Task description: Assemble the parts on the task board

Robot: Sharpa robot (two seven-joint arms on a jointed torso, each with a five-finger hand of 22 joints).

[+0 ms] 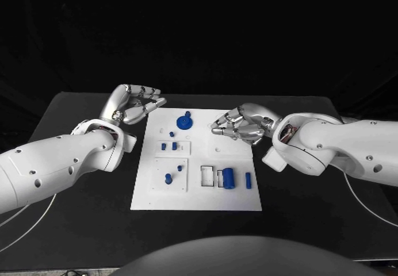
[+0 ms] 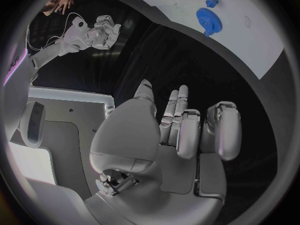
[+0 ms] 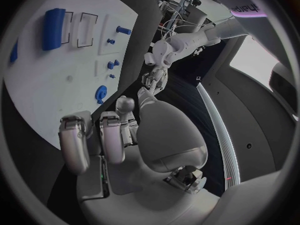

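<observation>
Hovering at the far left edge of the task board (image 1: 195,198), my left hand (image 1: 133,105) holds nothing, fingers curled inward. My right hand (image 1: 241,125), over the board's far right, is likewise curled and empty. Blue parts (image 1: 228,178) sit on the board.

A matte black rectangular table (image 1: 83,224) carries a flat white rectangular task board (image 1: 199,198) at its middle, nearer the far edge.
</observation>
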